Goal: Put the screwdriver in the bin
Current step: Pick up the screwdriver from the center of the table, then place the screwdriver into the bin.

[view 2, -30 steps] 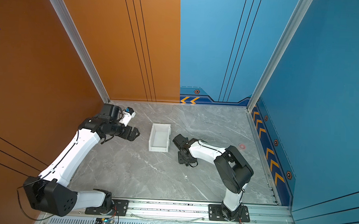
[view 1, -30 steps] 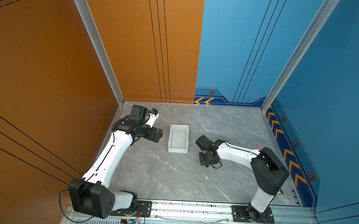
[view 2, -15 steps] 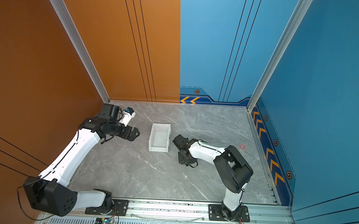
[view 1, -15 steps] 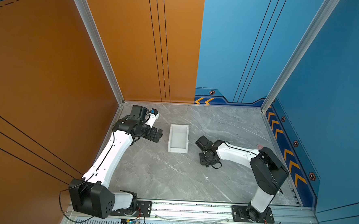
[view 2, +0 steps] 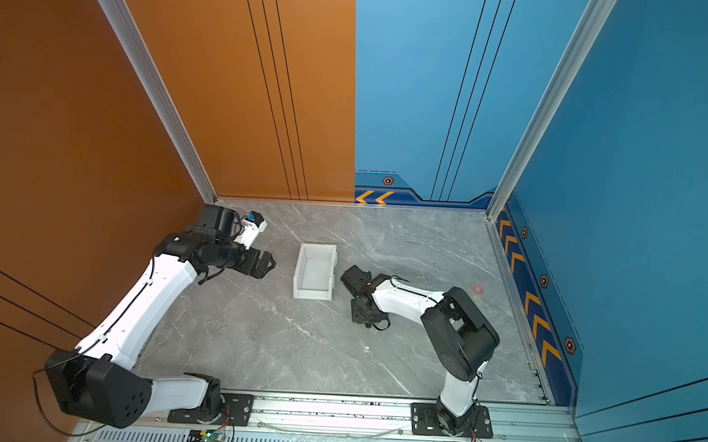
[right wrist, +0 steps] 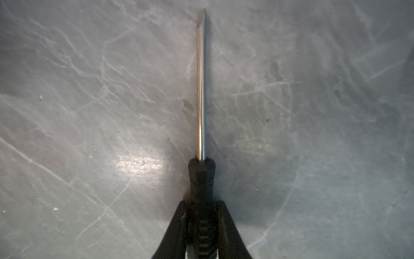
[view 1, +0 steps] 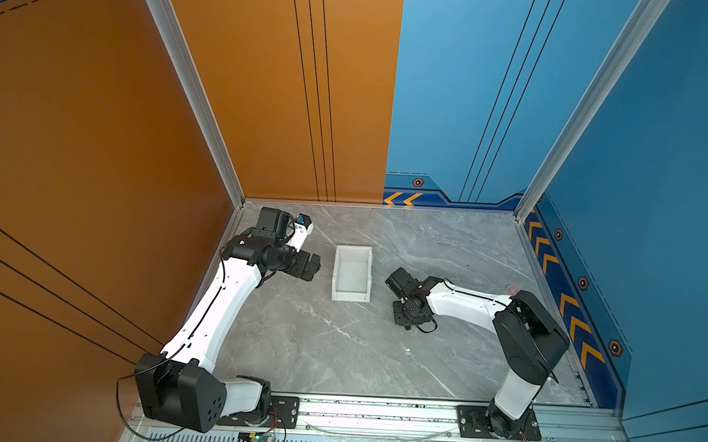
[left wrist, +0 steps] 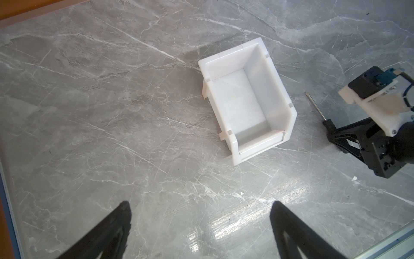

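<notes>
**Screwdriver gripped just beside the bin**

Screwdriver (right wrist: 201, 94) sits roughly mid-desk, low over the desk (view 1: 316, 345), just right of the bin (left wrist: 226, 56) & apart from it, outside its walls. Right gripper (right wrist: 201, 207) is clamped narrow on the black handle, w/ the thin shaft sticking out ahead. The shaft runs alongside the bin's long side, tip toward the back edge. Can't tell if the tool is clear of the surface. In both top views the right arm (view 1: 464, 302) hides it. Left gripper (left wrist: 200, 204) hangs over the desk on the bin's other side, toward the left edge, jaws spread wide.
</notes>
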You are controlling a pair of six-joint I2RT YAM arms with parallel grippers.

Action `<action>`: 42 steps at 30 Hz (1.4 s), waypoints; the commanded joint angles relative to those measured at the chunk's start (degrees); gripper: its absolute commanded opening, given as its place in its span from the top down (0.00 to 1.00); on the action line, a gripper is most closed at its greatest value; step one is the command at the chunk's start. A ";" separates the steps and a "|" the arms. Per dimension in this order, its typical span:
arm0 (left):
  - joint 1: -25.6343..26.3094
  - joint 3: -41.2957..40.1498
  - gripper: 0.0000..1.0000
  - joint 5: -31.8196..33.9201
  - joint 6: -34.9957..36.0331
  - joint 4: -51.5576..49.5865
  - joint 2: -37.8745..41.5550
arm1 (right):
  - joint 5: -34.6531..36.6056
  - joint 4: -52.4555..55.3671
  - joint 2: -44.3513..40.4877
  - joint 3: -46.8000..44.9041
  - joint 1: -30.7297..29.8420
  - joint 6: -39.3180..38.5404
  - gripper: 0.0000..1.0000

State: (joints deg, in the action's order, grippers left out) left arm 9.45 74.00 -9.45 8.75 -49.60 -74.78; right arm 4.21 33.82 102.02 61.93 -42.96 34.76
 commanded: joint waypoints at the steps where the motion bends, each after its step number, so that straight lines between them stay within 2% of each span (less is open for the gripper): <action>1: 0.40 -0.25 0.02 -0.09 -0.18 -1.26 1.44 | -0.29 0.28 -1.11 -1.10 0.51 0.19 0.80; 12: 0.66 -0.93 0.02 -0.11 0.70 -1.11 2.24 | -1.64 1.56 -8.12 -0.45 2.33 -0.23 0.82; 20: 0.81 -0.92 0.02 1.79 0.98 -1.11 2.48 | -0.87 7.16 -9.53 8.81 2.30 -2.61 0.82; 26: 0.81 -2.52 0.02 0.55 1.50 -1.03 3.61 | -0.47 10.44 -4.62 21.94 0.72 -4.26 0.82; 33: -0.12 -1.81 0.02 2.25 1.38 -0.96 4.26 | -1.47 11.26 5.42 36.11 -2.73 -4.44 0.82; 42: -0.62 -1.29 0.02 0.82 0.94 -1.02 4.38 | -1.84 11.26 16.38 47.82 -5.73 -4.01 0.82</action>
State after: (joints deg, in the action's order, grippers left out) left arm 9.28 72.10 -8.54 9.47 -49.58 -71.50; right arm 2.72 43.09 117.01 106.80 -48.38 31.31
